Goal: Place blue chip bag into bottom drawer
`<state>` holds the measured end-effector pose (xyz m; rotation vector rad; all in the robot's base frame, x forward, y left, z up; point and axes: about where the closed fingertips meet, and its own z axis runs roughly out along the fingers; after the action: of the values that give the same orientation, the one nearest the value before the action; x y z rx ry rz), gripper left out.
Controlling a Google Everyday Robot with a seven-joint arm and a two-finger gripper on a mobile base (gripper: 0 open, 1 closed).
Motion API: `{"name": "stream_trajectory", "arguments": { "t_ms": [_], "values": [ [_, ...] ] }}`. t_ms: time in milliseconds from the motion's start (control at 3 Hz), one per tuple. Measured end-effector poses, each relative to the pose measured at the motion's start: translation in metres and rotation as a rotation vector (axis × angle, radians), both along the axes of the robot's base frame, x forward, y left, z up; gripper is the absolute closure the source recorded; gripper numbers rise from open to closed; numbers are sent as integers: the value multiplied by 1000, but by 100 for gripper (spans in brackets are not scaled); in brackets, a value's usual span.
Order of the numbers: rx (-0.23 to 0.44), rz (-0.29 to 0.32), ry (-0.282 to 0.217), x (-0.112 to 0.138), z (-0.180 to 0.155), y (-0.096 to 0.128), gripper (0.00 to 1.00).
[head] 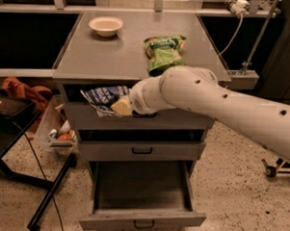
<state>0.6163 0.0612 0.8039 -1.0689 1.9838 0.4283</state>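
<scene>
Jaws of my gripper [121,106] are clamping the blue chip bag [103,96], hanging well above the open bottom drawer [179,218].

table [101,57]: grey top
bowl [105,25]: on it, back left
green bag [163,51]: on it, right of middle
hand [118,107]: just below the table's front edge, clasping blue bag [102,96]
</scene>
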Motion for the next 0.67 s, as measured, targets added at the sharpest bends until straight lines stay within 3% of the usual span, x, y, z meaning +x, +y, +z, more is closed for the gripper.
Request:
{"name": "stream_trajectory", "arguments": {
  "t_ms": [333, 667],
  "values": [
    [-50, 14, 52, -22, -57, -4, 100],
    [-183, 12, 156, -39, -120, -17, 100]
  ]
}}
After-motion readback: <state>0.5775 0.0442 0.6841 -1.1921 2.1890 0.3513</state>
